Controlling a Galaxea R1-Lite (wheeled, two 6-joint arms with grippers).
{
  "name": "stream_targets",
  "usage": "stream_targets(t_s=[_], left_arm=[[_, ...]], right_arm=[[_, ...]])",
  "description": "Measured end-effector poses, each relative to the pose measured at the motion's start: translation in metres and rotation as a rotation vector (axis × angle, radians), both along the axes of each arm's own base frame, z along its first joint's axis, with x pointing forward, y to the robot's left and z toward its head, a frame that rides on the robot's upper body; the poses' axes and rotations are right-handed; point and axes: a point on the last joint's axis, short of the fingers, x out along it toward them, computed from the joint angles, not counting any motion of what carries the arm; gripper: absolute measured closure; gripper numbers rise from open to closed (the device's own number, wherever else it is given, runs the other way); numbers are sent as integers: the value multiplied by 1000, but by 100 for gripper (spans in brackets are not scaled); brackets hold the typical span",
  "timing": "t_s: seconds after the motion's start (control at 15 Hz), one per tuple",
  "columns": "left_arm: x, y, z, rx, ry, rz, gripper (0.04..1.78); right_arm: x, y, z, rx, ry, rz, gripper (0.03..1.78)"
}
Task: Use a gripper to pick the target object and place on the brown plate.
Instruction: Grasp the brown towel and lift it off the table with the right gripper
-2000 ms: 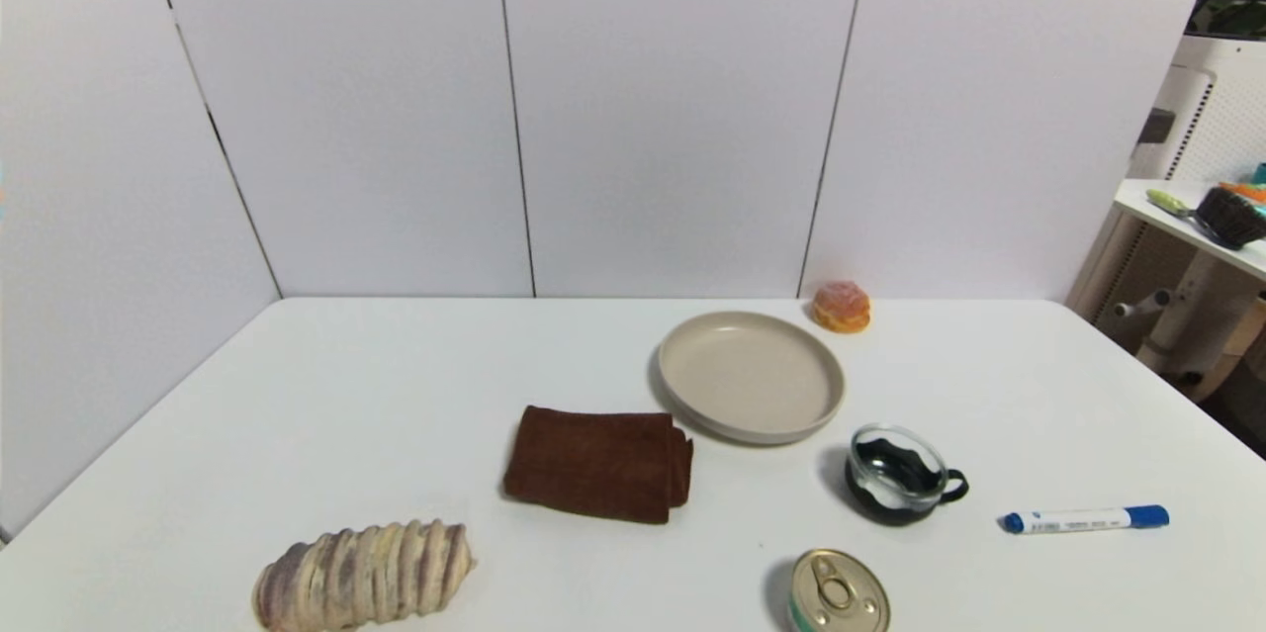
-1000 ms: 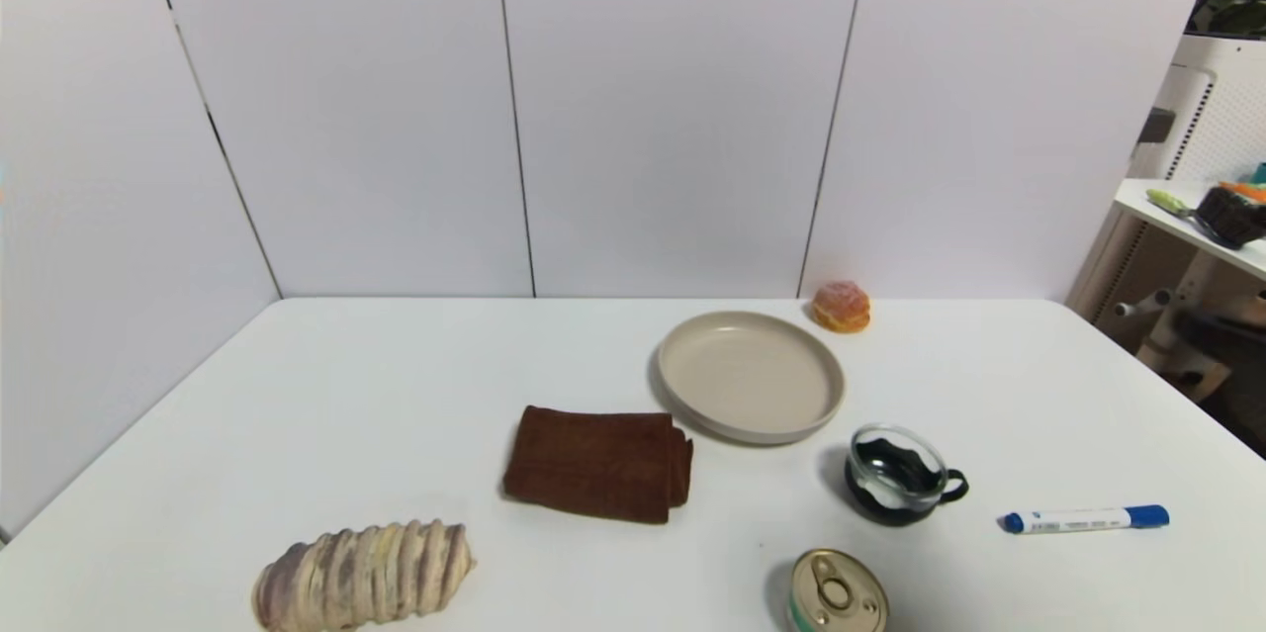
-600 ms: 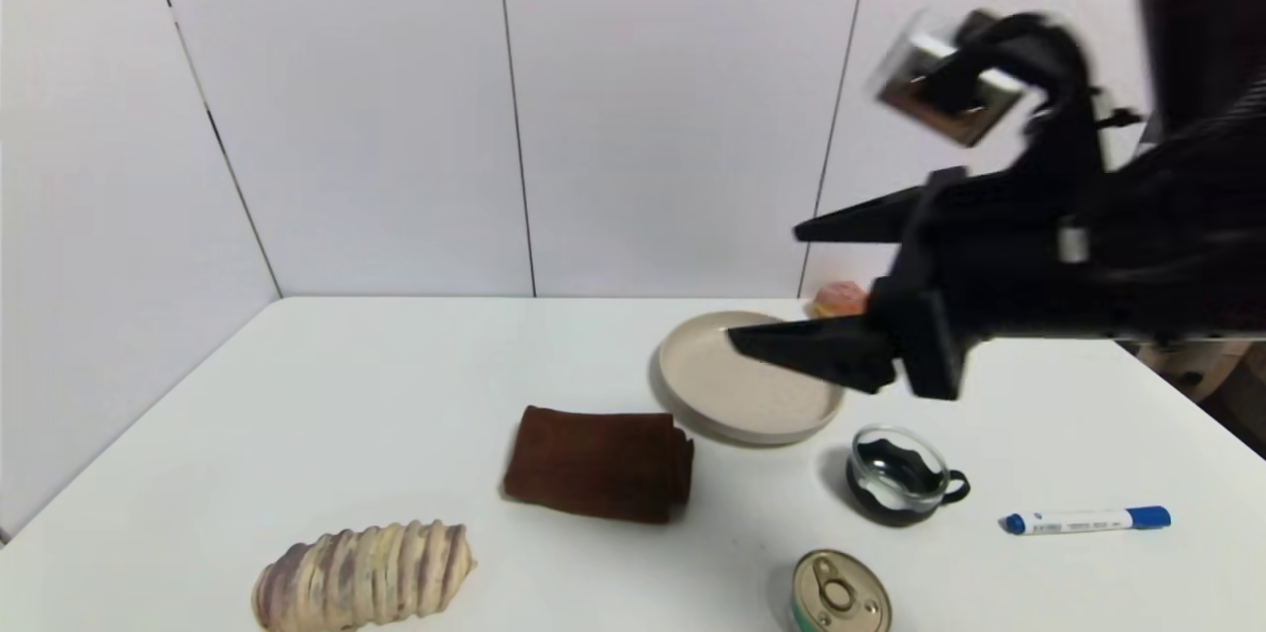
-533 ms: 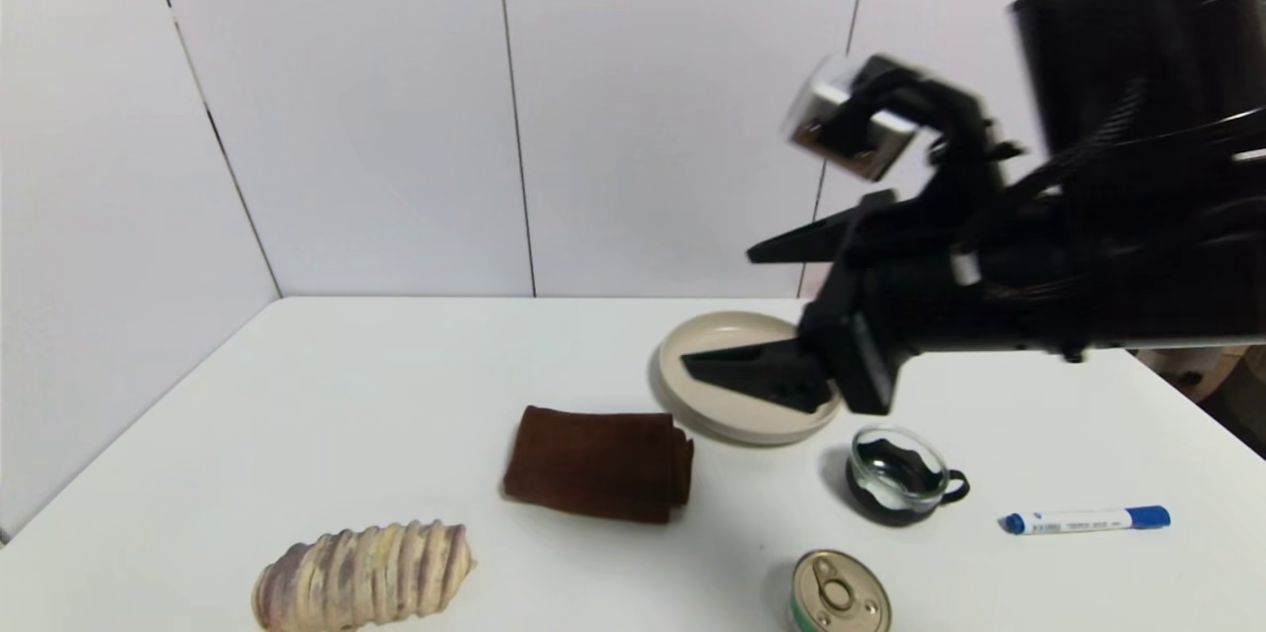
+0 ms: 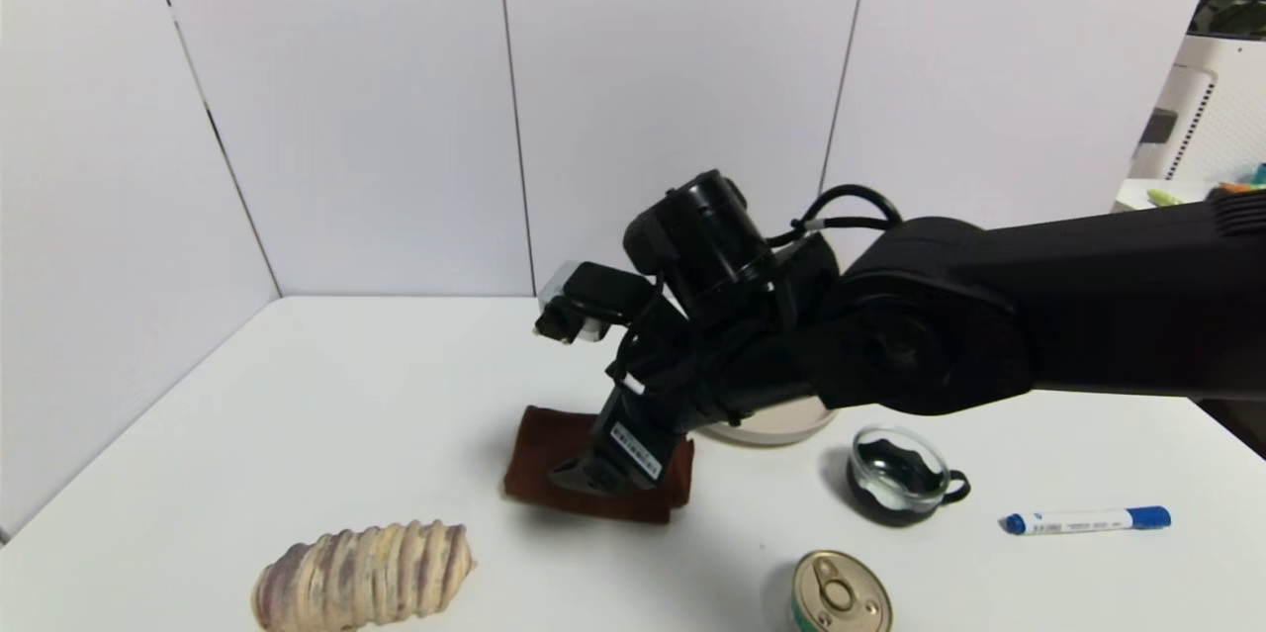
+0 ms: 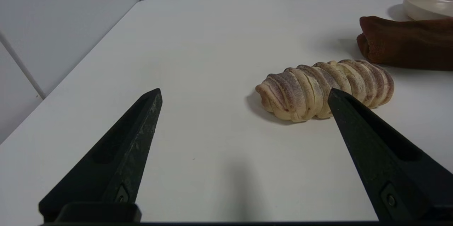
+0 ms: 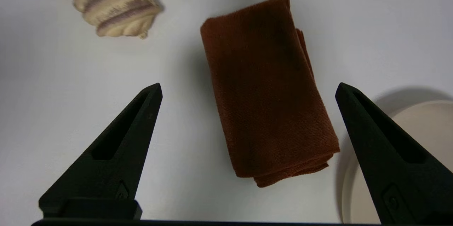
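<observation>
The right gripper has swung in from the right and now hangs over the folded brown towel, fingers spread wide, wider than the towel, holding nothing. The towel lies flat on the white table between the fingers, bare table along both its long edges. The brown plate sits just beyond one finger, beside the towel's end. The left gripper is open and empty near the ribbed roll.

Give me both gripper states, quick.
Left gripper: open, holding nothing, low over the table near the bread roll.
Right gripper: open, holding nothing, jaws spread above the brown towel.
</observation>
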Motion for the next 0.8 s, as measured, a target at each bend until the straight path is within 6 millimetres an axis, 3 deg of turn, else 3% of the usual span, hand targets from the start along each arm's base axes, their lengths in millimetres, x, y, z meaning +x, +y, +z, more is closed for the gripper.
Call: stream_targets(t_s=[0.4, 0.8], left_arm=[[0, 0, 0, 0, 0, 0, 13], [0, 0, 0, 0, 0, 0, 13]], right_arm=[[21, 17, -43, -76, 62, -10, 12], [36, 19, -64, -106, 86, -26, 12]])
